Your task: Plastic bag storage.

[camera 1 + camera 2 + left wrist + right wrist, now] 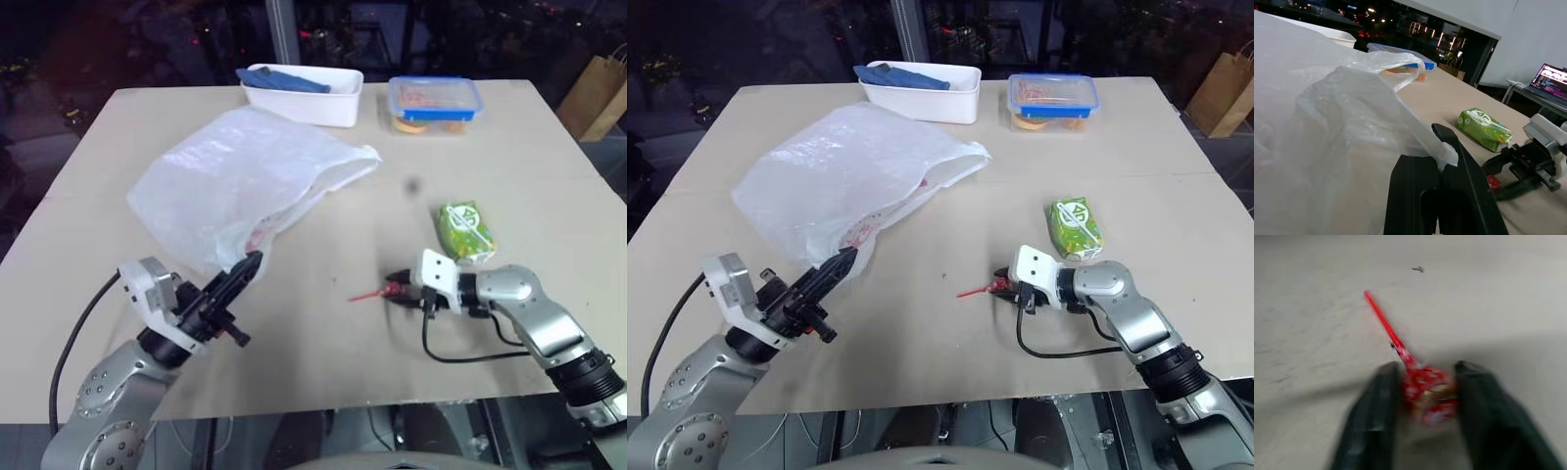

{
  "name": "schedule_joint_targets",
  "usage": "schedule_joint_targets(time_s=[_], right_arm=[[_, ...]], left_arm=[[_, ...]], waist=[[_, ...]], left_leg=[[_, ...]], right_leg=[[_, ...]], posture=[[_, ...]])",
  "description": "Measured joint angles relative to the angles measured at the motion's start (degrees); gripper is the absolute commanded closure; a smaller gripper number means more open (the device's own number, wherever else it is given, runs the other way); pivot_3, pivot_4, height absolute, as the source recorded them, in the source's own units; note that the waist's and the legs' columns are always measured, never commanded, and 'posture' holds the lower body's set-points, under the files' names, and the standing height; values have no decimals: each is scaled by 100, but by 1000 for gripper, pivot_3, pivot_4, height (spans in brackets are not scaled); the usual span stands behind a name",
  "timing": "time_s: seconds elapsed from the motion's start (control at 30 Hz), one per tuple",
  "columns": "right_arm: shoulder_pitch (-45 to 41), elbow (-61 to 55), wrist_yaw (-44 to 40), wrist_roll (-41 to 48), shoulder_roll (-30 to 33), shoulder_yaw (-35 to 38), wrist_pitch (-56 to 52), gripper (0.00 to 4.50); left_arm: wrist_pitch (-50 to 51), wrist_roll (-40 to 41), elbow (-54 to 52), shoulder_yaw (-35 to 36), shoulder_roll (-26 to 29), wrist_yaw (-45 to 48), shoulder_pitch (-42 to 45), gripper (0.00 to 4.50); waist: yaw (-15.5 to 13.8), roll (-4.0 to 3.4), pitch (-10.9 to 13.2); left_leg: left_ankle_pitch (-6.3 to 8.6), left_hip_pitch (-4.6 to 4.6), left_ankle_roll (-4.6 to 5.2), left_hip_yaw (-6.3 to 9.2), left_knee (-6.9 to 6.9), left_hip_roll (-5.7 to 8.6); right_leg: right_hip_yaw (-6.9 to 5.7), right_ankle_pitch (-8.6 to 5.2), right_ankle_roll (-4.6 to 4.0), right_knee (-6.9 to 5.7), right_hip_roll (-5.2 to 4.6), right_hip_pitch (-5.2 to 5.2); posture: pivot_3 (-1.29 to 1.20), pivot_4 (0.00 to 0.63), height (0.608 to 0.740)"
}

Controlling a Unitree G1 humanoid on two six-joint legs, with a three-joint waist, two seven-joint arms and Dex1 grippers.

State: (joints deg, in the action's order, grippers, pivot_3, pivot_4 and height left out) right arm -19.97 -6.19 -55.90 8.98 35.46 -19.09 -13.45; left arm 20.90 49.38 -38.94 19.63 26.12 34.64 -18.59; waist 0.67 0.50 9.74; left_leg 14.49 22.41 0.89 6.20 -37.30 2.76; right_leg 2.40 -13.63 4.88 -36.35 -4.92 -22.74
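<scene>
A pale beige table [323, 333] stands before dark night-time windows, with a brown paper bag [598, 93] on the floor past its far right corner.

On the left half of the table lies the plastic bag [245, 176], a large, translucent white, crinkly carrier bag. It rests in a loose, puffed heap, with a loop handle trailing toward the table's middle and a patch of red print near its front edge.

The left gripper [247, 266] is clenched on the bag's near corner; in the left wrist view a fold of film is pinched between its 2 black fingers [1415, 181].

The right gripper [1422, 391] sits low near the table's middle, well apart from the bag. Its fingers bracket the round red head of a lollipop [1425, 394], whose red stick points away across the table. Whether they press it firmly cannot be told.

Along the far edge are a white tub [309, 98] holding something dark blue and a clear box with a blue lid [434, 101]. A green packet [463, 232] lies beside the right arm.

The bag looks very light, soft and limp. It will likely sag, billow and trap air when lifted, and the thin film may slip from narrow fingers. A bunched fold or a loop handle seems the surest hold. Gathering layers together should grip better than pinching a single sheet.
</scene>
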Motion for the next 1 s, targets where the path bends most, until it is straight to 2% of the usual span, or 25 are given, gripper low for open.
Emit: schedule_joint_targets(time_s=[0.23,0.37,0.57,0.73,1.0], right_arm=[[-1024,237,182,39,-644,91,-334,3699],[-1956,826,457,16,-1181,165,-506,3699],[-2718,1979,844,-396,-1592,203,-279,3699],[-2981,2522,952,-684,-1910,107,-79,3699],[-3039,2900,852,-1186,-2048,-265,293,3699]], left_arm=[[-1,99,-17,-157,9,148,-1,4500],[-2,200,-55,-223,23,222,-77,4500],[-19,213,-119,-313,7,268,-191,4500],[-38,211,-215,-484,-48,251,-164,4500],[-103,192,-215,-616,-121,225,-176,4500]], waist=[[20,-2,2],[27,-3,2],[29,-3,2],[37,-3,2],[53,-3,2]], left_leg=[[0,-2,-1,-2,0,0],[-1,-2,-2,-3,1,2],[-8,6,-15,-11,9,9],[-12,19,-22,-21,13,7],[-13,25,-24,-37,13,8]], right_leg=[[3,0,-2,-6,4,-3],[6,0,-2,-12,3,-8],[15,1,-4,-21,0,-29],[25,1,-5,-41,3,-59],[40,1,-4,-45,4,-72]], posture=[[0,150,740],[0,150,740],[0,150,740],[0,150,740],[0,150,740]])
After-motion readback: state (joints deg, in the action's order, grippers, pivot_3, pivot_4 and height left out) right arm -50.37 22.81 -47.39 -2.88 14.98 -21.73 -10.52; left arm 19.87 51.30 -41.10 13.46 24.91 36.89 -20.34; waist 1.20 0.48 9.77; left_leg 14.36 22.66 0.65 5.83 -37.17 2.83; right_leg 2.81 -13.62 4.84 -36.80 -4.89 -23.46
